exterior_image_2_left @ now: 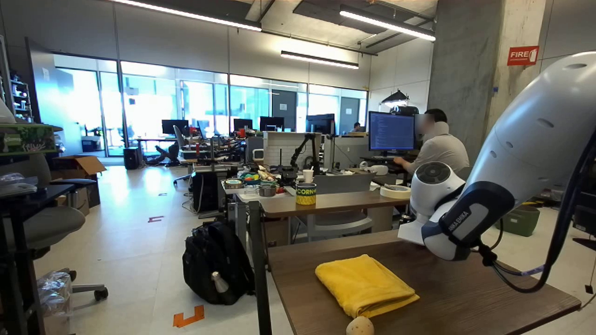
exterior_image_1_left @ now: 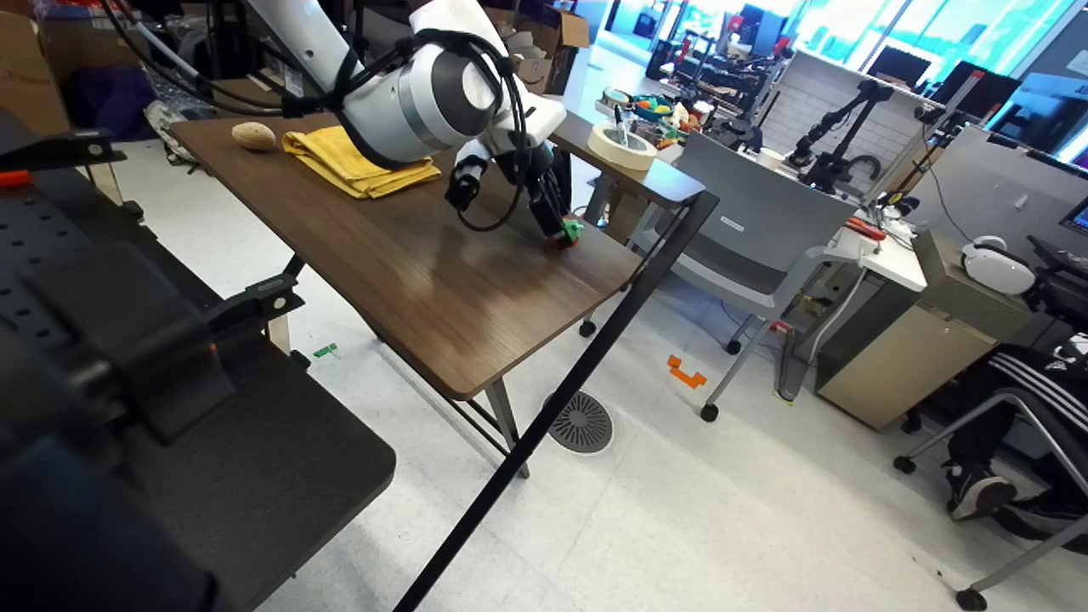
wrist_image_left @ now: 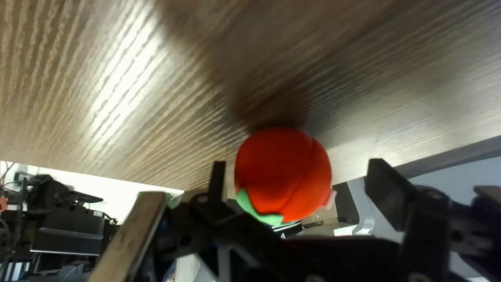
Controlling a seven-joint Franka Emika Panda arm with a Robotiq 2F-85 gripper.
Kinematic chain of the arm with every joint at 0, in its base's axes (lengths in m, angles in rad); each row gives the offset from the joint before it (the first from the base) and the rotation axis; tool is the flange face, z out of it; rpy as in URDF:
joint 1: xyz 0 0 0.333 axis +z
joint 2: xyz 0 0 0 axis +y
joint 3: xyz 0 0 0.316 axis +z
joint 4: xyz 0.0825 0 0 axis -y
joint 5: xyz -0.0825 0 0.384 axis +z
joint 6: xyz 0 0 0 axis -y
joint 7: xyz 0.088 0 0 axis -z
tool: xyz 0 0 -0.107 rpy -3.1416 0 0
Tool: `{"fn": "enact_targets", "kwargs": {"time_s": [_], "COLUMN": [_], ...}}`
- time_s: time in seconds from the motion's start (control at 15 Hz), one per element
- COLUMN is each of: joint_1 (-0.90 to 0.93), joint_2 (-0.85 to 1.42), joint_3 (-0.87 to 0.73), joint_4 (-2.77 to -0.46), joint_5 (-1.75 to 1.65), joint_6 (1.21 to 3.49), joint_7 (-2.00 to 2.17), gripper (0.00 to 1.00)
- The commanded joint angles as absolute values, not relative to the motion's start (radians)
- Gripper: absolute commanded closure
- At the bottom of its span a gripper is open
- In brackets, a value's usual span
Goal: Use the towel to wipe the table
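The yellow folded towel (exterior_image_1_left: 365,166) lies flat on the brown table (exterior_image_1_left: 442,285), and nothing touches it but the tabletop. An exterior view shows the same towel (exterior_image_2_left: 365,284) on the table (exterior_image_2_left: 458,291), with the arm beyond it. My gripper (exterior_image_1_left: 557,225) is low over the table's far end, away from the towel. In the wrist view the gripper (wrist_image_left: 297,172) is open, its fingers on either side of a round red thing (wrist_image_left: 283,172) with a green leaf. A gap shows between that thing and the right finger (wrist_image_left: 387,192). The towel is outside the wrist view.
A small tan ball (exterior_image_1_left: 253,136) sits beside the towel near the table's end. Past the gripper is a narrow raised surface with a tape roll (exterior_image_1_left: 622,149) and a corn can (exterior_image_2_left: 306,194). A grey chair (exterior_image_1_left: 739,229) and a black post (exterior_image_1_left: 586,382) stand close to the table.
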State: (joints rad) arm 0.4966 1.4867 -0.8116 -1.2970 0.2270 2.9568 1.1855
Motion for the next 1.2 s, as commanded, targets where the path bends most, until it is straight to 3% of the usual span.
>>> {"fn": "enact_targets", "kwargs": {"time_s": [0.0, 0.33, 0.47, 0.67, 1.13], "joint_1": [0.475, 0.459, 0.456, 0.461, 0.428], "joint_2": [1.485, 1.484, 1.466, 1.358, 1.132], "joint_3": [-0.813, -0.785, -0.752, -0.639, -0.304], "joint_4": [-1.258, -1.236, -1.248, -1.365, -1.593], "joint_5": [0.127, 0.094, 0.084, 0.061, 0.107], "joint_6": [2.930, 2.950, 2.980, 3.146, 3.506], "joint_7": [1.277, 1.283, 1.254, 1.103, 0.683], "gripper": [0.40, 0.79, 0.87, 0.94, 0.92]}}
